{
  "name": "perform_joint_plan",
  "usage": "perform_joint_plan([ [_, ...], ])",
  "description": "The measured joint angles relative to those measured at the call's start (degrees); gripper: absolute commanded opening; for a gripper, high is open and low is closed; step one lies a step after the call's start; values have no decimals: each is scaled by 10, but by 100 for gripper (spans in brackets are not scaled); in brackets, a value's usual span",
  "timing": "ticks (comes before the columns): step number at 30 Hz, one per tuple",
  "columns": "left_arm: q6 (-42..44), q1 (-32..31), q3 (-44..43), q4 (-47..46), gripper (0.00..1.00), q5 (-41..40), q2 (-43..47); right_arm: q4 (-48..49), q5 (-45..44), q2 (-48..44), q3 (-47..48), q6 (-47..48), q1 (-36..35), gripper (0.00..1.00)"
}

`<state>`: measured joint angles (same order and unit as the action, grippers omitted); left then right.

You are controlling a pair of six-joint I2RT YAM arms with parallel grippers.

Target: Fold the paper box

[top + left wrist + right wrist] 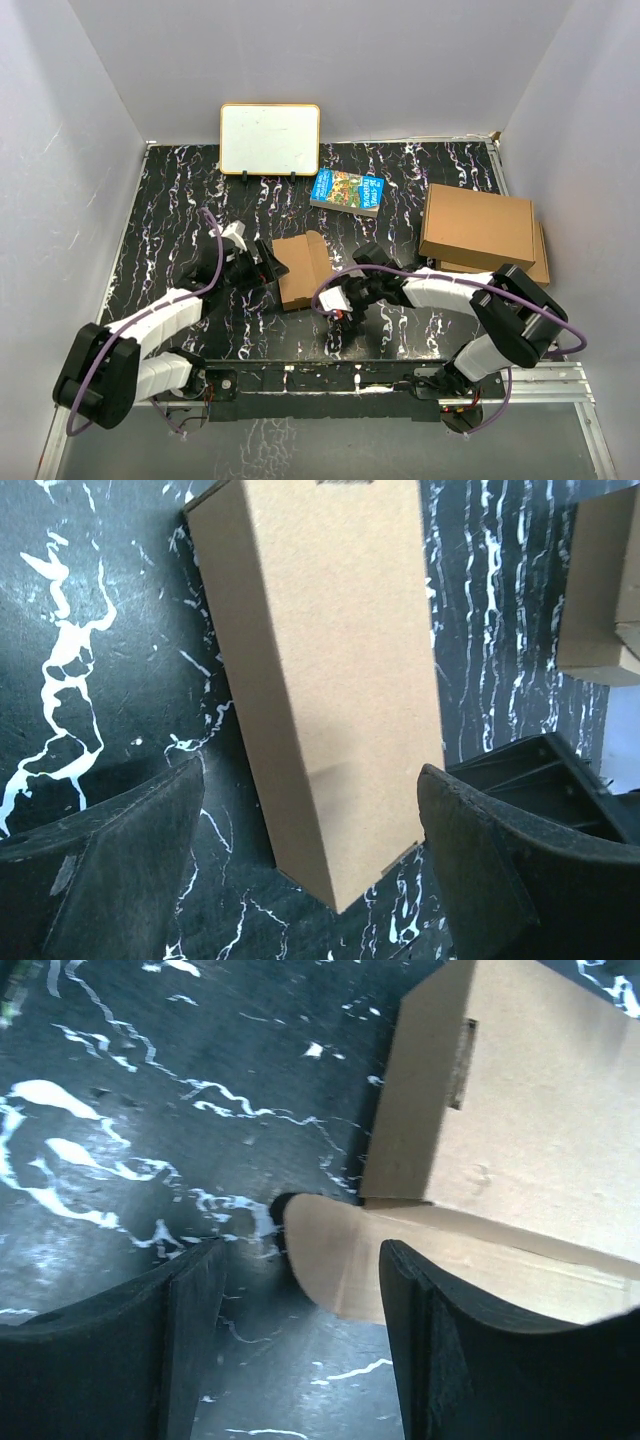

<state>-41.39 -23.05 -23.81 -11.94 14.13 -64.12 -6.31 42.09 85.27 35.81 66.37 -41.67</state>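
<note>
Starting at the left, we see the left gripper (266, 263) low over the table (170, 200), just beside the left side of the paper box (303, 268). Its fingers (120, 870) stand wide apart and clamp nothing. In the left wrist view a corner of the box reaches in between them, with dark table showing on either side.

Beyond it, at the table's far edge, a whiteboard (270, 138) with a yellow frame stands upright.

The paper box lies near the middle of the table, a little toward the near edge. It is folded up into a block, with a slot cut in one face and a rounded flap (330, 1260) sticking out loose at its near right corner.

The right gripper (340, 302) sits at that corner with its jaws parted and grips nothing. The flap lies between its fingers (150, 1350); we cannot tell whether the flap touches the right-hand one.

A colourful book (348, 191) lies flat toward the far edge, apart from the paper box. Two larger brown boxes (478, 228) sit stacked near the right edge.
</note>
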Motion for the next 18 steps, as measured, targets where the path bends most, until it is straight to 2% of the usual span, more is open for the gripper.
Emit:
perform_joint_plan([
  [4, -1, 0, 0, -10, 85, 4, -39, 42, -34, 6, -2, 1, -11, 60],
  [8, 6, 0, -11, -9, 85, 9, -69, 63, -47, 7, -8, 3, -15, 51],
  [14, 18, 0, -21, -13, 83, 18, -95, 65, -59, 10, -8, 4, -15, 39],
  [18, 30, 0, -30, -2, 83, 18, -104, 65, -59, 10, -8, -1, -15, 27],
])
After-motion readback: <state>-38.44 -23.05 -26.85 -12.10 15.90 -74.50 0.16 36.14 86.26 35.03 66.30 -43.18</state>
